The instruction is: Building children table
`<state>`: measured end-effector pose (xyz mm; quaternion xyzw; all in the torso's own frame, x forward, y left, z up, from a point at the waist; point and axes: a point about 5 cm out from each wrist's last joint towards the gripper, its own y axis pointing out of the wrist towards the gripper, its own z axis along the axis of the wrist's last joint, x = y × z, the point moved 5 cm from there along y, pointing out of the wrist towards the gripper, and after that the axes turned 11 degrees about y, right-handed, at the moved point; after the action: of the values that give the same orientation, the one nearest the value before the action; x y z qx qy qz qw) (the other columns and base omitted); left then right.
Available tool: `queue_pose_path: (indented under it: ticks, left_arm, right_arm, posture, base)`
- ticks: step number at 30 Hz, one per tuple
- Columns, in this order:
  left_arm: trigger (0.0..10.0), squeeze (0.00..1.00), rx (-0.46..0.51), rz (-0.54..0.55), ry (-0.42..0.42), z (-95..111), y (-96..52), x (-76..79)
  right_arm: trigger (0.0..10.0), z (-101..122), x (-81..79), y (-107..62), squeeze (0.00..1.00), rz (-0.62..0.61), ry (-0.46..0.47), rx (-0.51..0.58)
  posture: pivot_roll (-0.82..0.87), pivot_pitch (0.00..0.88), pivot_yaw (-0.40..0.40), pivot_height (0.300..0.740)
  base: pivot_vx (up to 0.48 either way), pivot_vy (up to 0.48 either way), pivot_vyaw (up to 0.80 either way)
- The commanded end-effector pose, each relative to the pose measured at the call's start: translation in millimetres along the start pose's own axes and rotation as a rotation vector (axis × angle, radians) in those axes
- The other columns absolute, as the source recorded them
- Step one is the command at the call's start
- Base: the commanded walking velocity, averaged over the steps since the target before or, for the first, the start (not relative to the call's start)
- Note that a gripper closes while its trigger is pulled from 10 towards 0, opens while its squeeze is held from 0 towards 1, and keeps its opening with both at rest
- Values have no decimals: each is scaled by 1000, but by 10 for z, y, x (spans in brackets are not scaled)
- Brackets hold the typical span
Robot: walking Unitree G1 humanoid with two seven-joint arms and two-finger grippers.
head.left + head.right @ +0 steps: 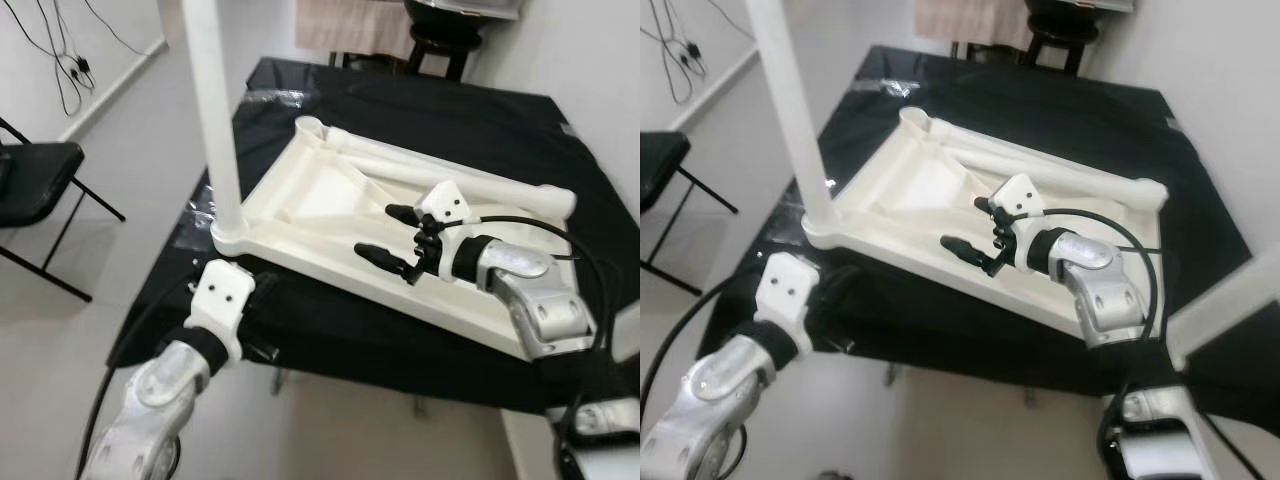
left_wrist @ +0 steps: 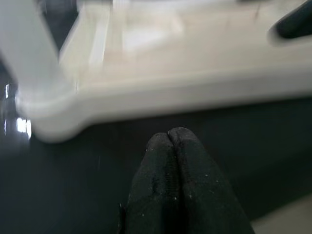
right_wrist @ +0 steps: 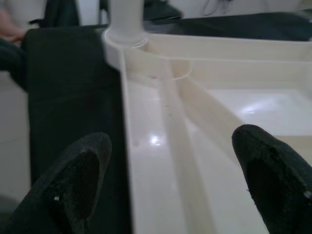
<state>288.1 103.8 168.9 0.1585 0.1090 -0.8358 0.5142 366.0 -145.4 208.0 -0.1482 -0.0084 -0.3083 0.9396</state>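
The white table top [image 1: 330, 215] lies upside down on a black-covered work surface [image 1: 480, 120], its underside ribs facing up and its long axis running from far left to near right. One white leg [image 1: 215, 110] stands upright in the near-left corner socket; a second leg [image 1: 470, 180] lies loose along the far edge of the top, its long axis parallel to that edge. The right gripper [image 1: 392, 235] hovers over the middle of the underside, fingers spread wide and holding nothing; in the right wrist view the two pads [image 3: 73, 180] straddle a raised rib, with the fitted leg's socket straight ahead. The loose leg lies just beyond and to the far side of these fingers, so the right arm is judged the nearer to it. The left gripper [image 2: 170, 161] sits low at the near edge, just below the corner carrying the upright leg, fingertips pressed together and empty, pointing at the rim without touching it.
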Motion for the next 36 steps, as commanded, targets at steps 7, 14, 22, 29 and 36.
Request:
queue_pose_path:
  ticks: [7,14,22,29,36]
  left_arm:
    - [10000,0,-25,-40,9,-51,-29,77]
    - [10000,0,-30,-42,14,-50,-38,84]
    - [10000,0,-34,-44,16,-60,-42,103]
    - [10000,0,-30,-43,13,-48,-33,115]
    - [10000,0,-32,-40,13,-48,-36,115]
  right_arm:
    - [10000,-217,43,-18,0,21,55,-124]
    - [10000,-485,-28,35,0,20,112,-249]
    - [10000,-605,132,-44,0,-64,104,-328]
    - [0,-616,271,6,0,-182,129,-327]
    - [0,-531,291,69,0,-196,82,-283]
  posture:
    - [100,208,-114,740]
    - [103,216,-116,740]
    - [91,219,-119,740]
    - [94,220,-123,740]
    - [91,222,-125,740]
  base:
    - [0,0,0]
    - [0,0,0]
    - [0,0,0]
    - [0,0,0]
    - [0,0,0]
